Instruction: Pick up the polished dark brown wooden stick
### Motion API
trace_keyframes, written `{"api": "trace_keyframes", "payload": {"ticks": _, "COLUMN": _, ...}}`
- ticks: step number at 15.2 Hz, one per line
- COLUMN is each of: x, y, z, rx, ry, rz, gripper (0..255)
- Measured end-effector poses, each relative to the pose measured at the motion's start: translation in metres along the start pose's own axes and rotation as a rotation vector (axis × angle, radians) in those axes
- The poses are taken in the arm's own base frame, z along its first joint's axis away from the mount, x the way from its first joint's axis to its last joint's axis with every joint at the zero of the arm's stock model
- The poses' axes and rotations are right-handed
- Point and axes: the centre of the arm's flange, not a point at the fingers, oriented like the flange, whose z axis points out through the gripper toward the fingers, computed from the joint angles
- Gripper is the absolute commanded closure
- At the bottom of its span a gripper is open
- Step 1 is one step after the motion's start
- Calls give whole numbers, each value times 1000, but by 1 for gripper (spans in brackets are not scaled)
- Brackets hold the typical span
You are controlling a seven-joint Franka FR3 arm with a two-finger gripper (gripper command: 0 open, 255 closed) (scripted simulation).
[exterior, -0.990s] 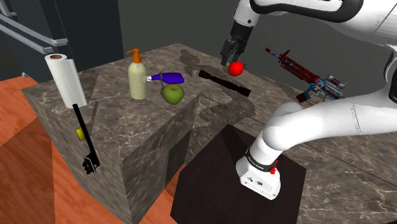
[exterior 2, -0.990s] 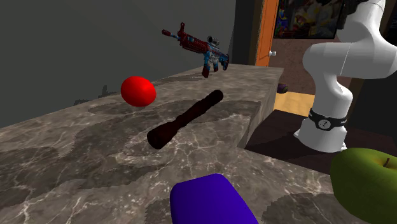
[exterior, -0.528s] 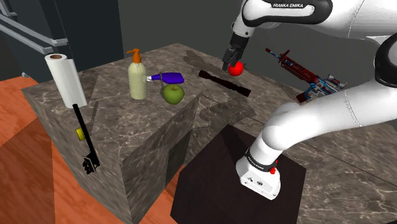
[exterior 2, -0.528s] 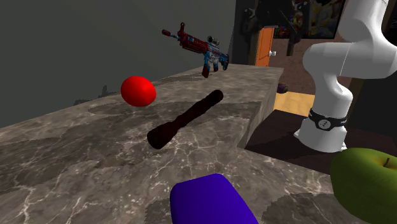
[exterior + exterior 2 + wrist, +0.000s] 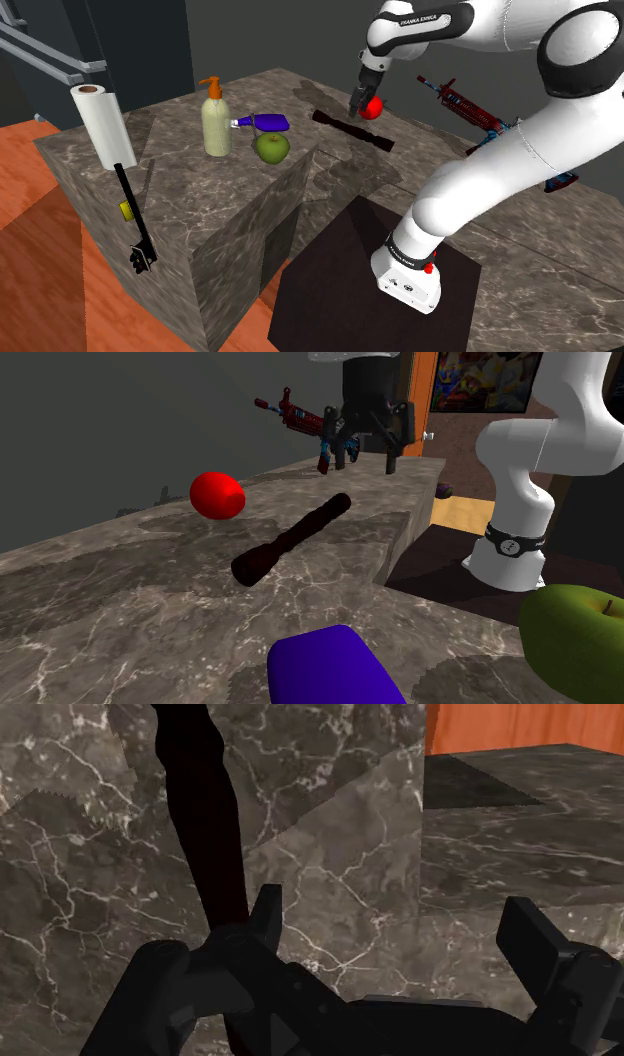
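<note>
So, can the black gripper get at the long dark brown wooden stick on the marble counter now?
Probably yes. The black gripper hangs open above the long dark brown stick, which lies bare on the marble counter; the round red ball sits apart. A small sideways shift seems needed.

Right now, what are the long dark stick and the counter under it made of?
The stick looks like very dark brown wood with a smooth finish, though no grain shows, so that is a guess. The counter looks like polished grey-brown marble: pale veins run all over it.
</note>
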Motion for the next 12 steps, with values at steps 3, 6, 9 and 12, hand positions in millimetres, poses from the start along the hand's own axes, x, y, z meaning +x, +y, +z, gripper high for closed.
{"api": "trace_keyframes", "payload": {"ticks": 3, "x": 11, "y": 33, "z": 23, "rx": 7, "ry": -7, "rz": -24, "gripper": 0}}
{"api": "trace_keyframes", "payload": {"ticks": 6, "x": 23, "y": 65, "z": 45, "rx": 14, "ry": -14, "rz": -47, "gripper": 0}}
{"api": "trace_keyframes", "payload": {"ticks": 9, "x": 39, "y": 97, "z": 71, "rx": 18, "ry": -22, "rz": -71, "gripper": 0}}
{"api": "trace_keyframes", "payload": {"ticks": 12, "x": 42, "y": 106, "z": 85, "rx": 21, "ry": -24, "rz": -81, "gripper": 0}}
